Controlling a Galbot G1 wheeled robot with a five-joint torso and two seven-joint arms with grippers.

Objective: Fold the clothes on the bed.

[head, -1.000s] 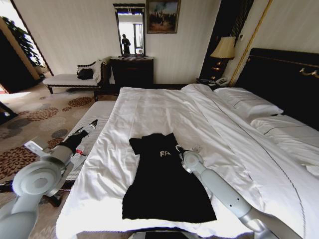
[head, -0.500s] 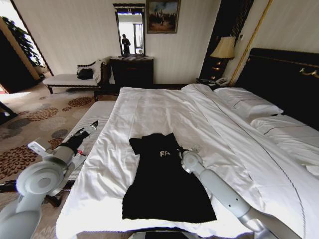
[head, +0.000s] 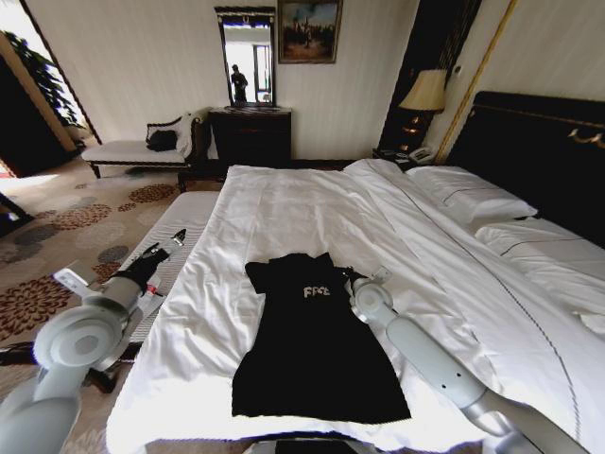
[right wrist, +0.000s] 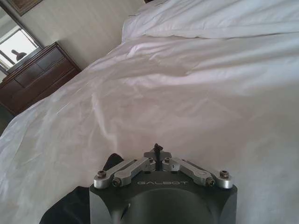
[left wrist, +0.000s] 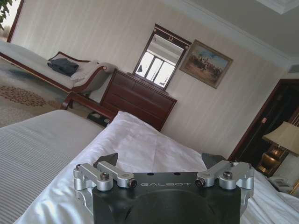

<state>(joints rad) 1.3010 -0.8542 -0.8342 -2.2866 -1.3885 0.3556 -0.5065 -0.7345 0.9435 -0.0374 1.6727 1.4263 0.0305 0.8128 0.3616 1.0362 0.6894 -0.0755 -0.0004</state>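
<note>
On the bed (head: 284, 203), the right gripper (head: 348, 275), jaws closed, sits at the black T-shirt's (head: 312, 340) two o'clock edge; the left gripper (head: 163, 248), open, waits at nine o'clock.

My right gripper (right wrist: 159, 148), black with silver linkages, has its fingertips pinched together over the rumpled white duvet (right wrist: 187, 93); a soft black T-shirt (right wrist: 70, 210) lies just beside it.
</note>
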